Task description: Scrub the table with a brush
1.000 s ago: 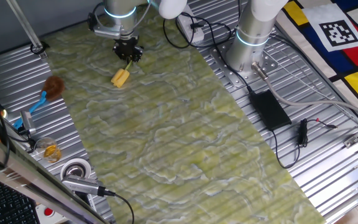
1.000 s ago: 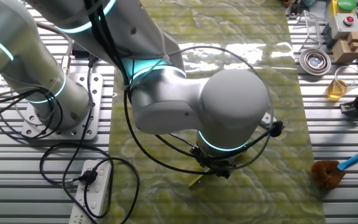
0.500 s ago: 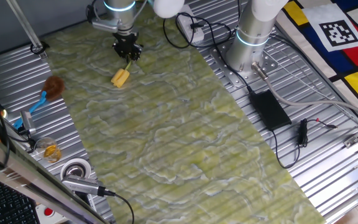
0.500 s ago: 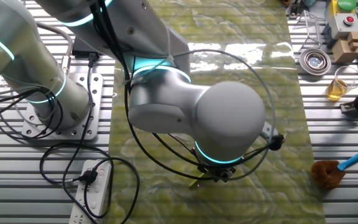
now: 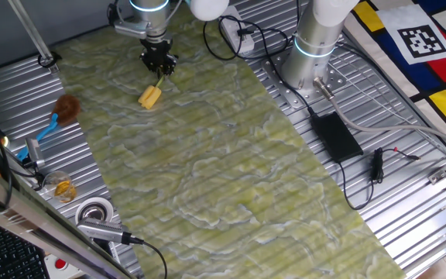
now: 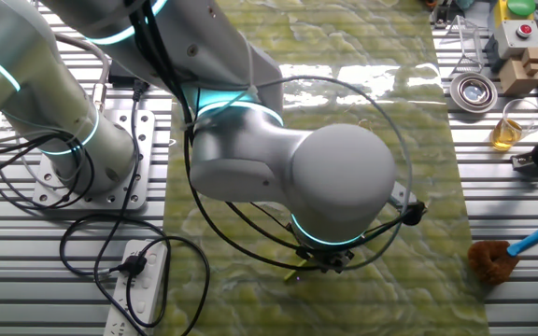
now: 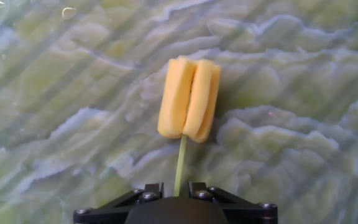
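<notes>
The brush (image 5: 150, 97) has a yellow blocky head resting on the marbled yellow-green table (image 5: 231, 155) near its far left end. Its thin pale stem runs up into my gripper (image 5: 159, 68), which is slightly open around the stem. In the hand view the brush head (image 7: 189, 98) lies straight ahead on the table (image 7: 303, 93), and the stem enters my gripper (image 7: 178, 186) between the two black jaws. In the other fixed view the arm's big wrist hides most of the gripper (image 6: 320, 264); only a yellowish bit of the brush (image 6: 292, 274) shows below it.
A brown fluffy brush with a blue handle (image 5: 62, 110) lies on the ribbed metal left of the table. A glass of yellow liquid (image 5: 60, 186) and a round metal bowl stand nearer. A power strip (image 5: 235, 31), the arm's base (image 5: 312, 54) and a black adapter (image 5: 335, 136) sit on the right.
A second ago the wrist turned a little. The brush head stayed in place. Nothing has moved in the last half second.
</notes>
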`<act>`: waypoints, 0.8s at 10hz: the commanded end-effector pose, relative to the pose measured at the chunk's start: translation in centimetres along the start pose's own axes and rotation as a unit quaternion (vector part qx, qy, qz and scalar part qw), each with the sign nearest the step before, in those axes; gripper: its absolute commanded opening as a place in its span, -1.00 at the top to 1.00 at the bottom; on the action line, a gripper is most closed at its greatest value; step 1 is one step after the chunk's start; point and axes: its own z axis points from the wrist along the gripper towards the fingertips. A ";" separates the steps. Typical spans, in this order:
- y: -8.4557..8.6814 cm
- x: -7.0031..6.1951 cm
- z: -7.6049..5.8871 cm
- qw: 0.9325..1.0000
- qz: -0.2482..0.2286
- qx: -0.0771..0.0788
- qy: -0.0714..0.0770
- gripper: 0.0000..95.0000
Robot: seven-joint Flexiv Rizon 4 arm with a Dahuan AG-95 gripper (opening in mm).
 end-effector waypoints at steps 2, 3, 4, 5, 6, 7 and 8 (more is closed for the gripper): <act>-0.2 0.2 0.0 1.000 -0.009 0.005 0.018 0.60; -0.2 0.2 0.0 0.999 -0.016 0.011 0.029 0.60; -0.2 0.2 0.0 0.999 -0.022 0.016 0.035 0.60; -0.3 0.3 0.0 0.999 -0.023 0.016 0.036 0.60; -0.3 0.4 0.0 0.999 -0.021 0.015 0.030 0.60; -0.4 0.5 -0.1 0.999 -0.016 0.014 0.024 0.60; -0.4 0.5 -0.2 1.000 -0.001 0.010 0.010 0.60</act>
